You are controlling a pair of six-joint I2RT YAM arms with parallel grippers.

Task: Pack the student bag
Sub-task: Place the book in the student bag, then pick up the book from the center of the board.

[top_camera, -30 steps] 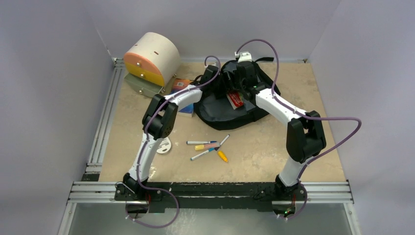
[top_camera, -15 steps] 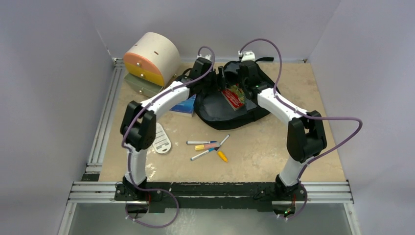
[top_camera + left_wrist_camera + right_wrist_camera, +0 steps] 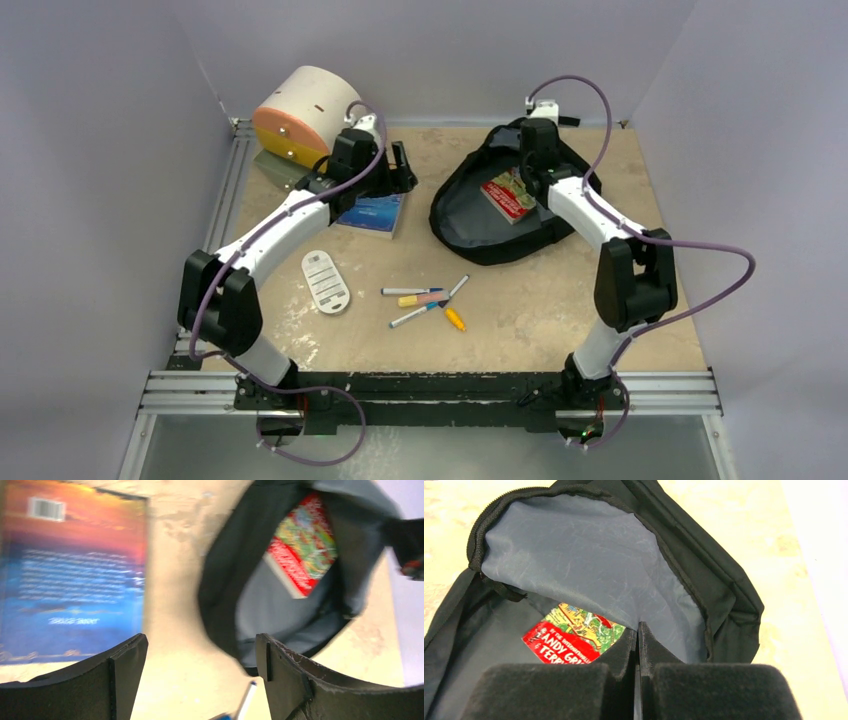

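Note:
The student bag (image 3: 500, 252) lies open at the back right, its grey lining (image 3: 589, 555) showing. A red picture book (image 3: 510, 195) rests inside it (image 3: 569, 635). My right gripper (image 3: 527, 165) is at the bag's upper rim, shut (image 3: 638, 627) on a pinch of the flap's lining, which tents up at the fingertips. My left gripper (image 3: 400, 165) hovers open above the far edge of a blue book (image 3: 372, 213), left of the bag. In the left wrist view its fingers (image 3: 125, 660) are wide apart with nothing between them, the blue book (image 3: 70, 575) to the left and the bag (image 3: 220, 580) to the right.
A cream-and-orange drawer box (image 3: 305, 115) stands at the back left, close behind the left gripper. A white oval tag (image 3: 325, 281) and several pens (image 3: 428, 298) with a yellow marker (image 3: 455, 320) lie mid-table. Walls enclose the back and both sides.
My left arm has swung left out of the bag to above the blue book, leaving the red book inside. The right gripper has drawn the bag's flap back and right.

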